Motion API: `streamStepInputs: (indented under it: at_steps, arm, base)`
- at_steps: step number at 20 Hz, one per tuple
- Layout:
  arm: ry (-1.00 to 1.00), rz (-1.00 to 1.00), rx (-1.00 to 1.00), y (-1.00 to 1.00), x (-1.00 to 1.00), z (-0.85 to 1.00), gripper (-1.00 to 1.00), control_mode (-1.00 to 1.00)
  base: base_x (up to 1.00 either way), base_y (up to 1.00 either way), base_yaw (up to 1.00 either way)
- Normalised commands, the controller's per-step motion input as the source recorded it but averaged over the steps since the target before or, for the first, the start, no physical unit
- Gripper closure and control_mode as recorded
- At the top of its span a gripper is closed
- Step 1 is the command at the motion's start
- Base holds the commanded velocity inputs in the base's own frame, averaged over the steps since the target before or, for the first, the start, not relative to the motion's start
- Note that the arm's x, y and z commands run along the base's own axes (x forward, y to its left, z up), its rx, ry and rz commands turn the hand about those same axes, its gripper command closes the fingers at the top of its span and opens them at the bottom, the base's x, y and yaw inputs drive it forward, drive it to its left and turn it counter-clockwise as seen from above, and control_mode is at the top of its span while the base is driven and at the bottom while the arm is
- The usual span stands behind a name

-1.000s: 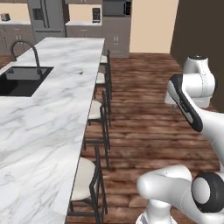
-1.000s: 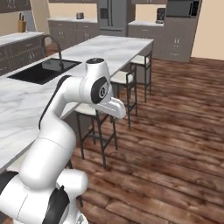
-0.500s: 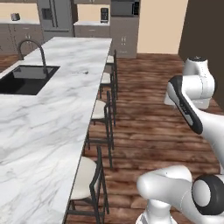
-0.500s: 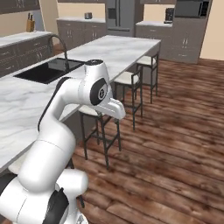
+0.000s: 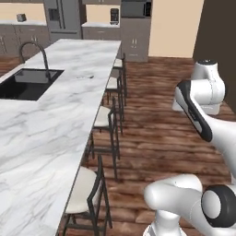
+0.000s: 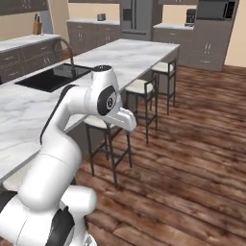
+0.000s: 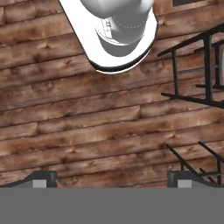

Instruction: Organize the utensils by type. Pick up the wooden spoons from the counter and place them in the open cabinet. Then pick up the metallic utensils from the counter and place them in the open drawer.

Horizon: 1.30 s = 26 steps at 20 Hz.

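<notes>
Two finger tips of the gripper [image 7: 111,179] stand wide apart, holding nothing, above bare wooden floor [image 7: 87,131]. Stool legs [image 7: 197,74] lie beside them. Small metallic utensils [image 5: 87,76] rest far off on the counter [image 5: 55,120].

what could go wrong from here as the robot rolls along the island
1. The stools stand tight along the counter on the robot's side; driving closer could clip one with the base or the folded arm.
2. The gripper hangs open, pointing at the wood floor, with nothing between its fingers; no pick has begun.
3. The small silver utensils near the sink look tiny and hard to make out, so a grasp may miss.
</notes>
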Motion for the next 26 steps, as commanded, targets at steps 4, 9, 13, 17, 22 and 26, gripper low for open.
streamStepInputs:
  at_steps: [4, 9, 13, 17, 22, 26]
  arm:
    - [0.00, 0.00, 0.00, 0.00, 0.00, 0.00, -1.00, 1.00]
    - [0.00, 0.00, 0.00, 0.00, 0.00, 0.00, -1.00, 1.00]
    - [0.00, 0.00, 0.00, 0.00, 0.00, 0.00, -1.00, 1.00]
    - [0.00, 0.00, 0.00, 0.00, 0.00, 0.00, -1.00, 1.00]
    - [0.00, 0.00, 0.00, 0.00, 0.00, 0.00, -1.00, 1.00]
    - [0.00, 0.00, 0.00, 0.00, 0.00, 0.00, -1.00, 1.00]
  base:
    - [0.08, -0.99, 0.00]
    - [0.29, -0.85, -0.01]
    - [0.95, -0.51, 0.02]
    - [0.97, -0.48, 0.04]
    - [0.97, -0.49, 0.04]
    - [0.97, -0.48, 0.04]
